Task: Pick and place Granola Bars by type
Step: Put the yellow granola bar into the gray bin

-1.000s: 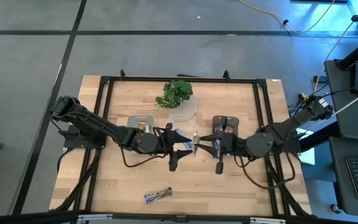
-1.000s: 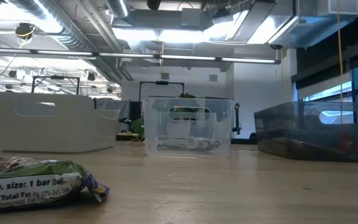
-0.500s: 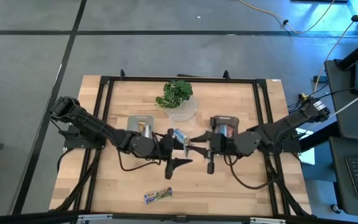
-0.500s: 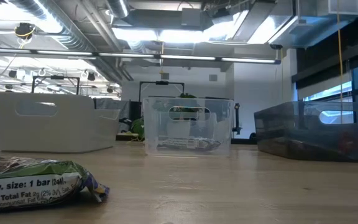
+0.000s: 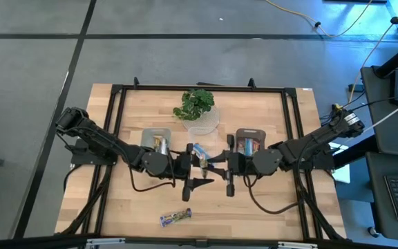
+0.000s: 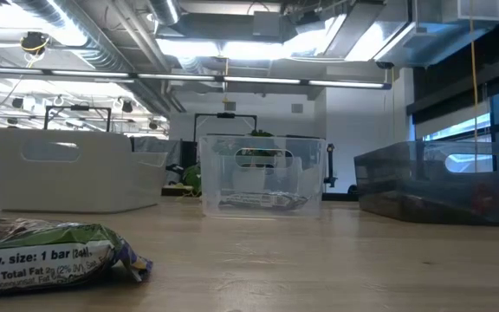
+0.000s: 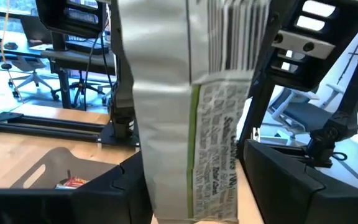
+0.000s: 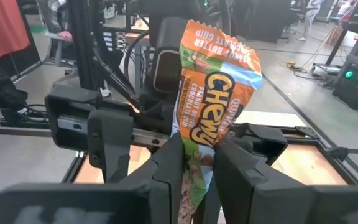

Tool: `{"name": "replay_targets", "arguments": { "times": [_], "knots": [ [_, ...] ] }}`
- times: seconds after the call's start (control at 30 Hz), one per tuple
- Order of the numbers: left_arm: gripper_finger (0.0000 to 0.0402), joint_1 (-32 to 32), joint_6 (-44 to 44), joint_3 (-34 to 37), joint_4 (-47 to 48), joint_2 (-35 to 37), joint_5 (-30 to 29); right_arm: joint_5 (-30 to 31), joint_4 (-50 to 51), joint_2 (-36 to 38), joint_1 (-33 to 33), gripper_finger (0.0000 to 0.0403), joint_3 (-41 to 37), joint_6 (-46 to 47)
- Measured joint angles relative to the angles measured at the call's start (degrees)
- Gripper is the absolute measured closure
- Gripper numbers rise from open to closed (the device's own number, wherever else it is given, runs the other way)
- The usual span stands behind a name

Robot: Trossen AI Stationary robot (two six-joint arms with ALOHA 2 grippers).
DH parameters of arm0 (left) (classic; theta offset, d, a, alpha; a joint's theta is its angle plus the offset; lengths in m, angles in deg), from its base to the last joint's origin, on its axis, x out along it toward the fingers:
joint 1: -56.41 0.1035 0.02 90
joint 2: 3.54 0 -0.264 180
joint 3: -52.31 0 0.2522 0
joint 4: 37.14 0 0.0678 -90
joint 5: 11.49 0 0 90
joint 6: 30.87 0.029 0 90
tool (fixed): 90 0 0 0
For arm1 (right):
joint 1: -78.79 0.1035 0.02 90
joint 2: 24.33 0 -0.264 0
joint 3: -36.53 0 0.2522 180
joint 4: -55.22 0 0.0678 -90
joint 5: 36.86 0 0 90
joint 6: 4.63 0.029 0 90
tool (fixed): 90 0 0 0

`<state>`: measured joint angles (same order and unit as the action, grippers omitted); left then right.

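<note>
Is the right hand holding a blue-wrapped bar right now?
No, the bar pinched in the right hand has an orange Chewy wrapper.

Both dark arms reach in from the table's left and right edges and meet near its middle, wrists high and roughly level. The left gripper (image 5: 197, 166) points toward the right edge; its fingers (image 7: 278, 186) stand on either side of a granola bar (image 7: 194, 124). The right gripper (image 5: 216, 160) points toward the left edge, facing the other, its two fingers (image 8: 166, 177) pressed against the same bar's lower end.
</note>
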<state>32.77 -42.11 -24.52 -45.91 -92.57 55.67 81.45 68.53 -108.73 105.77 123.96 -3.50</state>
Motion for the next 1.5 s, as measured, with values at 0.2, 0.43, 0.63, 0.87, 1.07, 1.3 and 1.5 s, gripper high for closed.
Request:
{"name": "replay_targets", "arguments": {
  "times": [0.2,0.43,0.63,0.87,1.07,1.3,1.5],
  "knots": [
    [0.0185,0.0,-0.1,0.0,0.0,0.0,0.0,-0.1,2.4,0.0,0.0,0.0319,0.0,0.1],
    [0.0217,0.0,-3.4,0.0,1.2,0.3,0.2,-0.1,4.1,0.0,0.6,0.0319,0.0,1.7],
    [0.0244,-0.1,-5.6,0.0,4.0,1.0,0.6,0.0,5.8,0.0,1.1,0.0319,0.0,2.9],
    [0.0273,-0.3,-5.6,0.0,4.2,1.0,0.8,-0.1,5.9,0.0,1.1,0.0319,0.0,3.0],
    [0.0303,-0.3,-5.6,0.0,5.1,1.1,0.9,-0.2,6.3,0.0,1.1,0.0319,0.0,3.1],
    [0.0305,-0.3,-5.6,0.0,5.4,1.1,1.1,-1.9,7.0,0.1,1.1,0.0313,0.0,3.1],
    [0.0308,-0.4,-5.6,0.0,6.4,1.1,1.4,-3.9,11.2,0.1,1.2,0.025,0.0,6.3]
  ]
}}
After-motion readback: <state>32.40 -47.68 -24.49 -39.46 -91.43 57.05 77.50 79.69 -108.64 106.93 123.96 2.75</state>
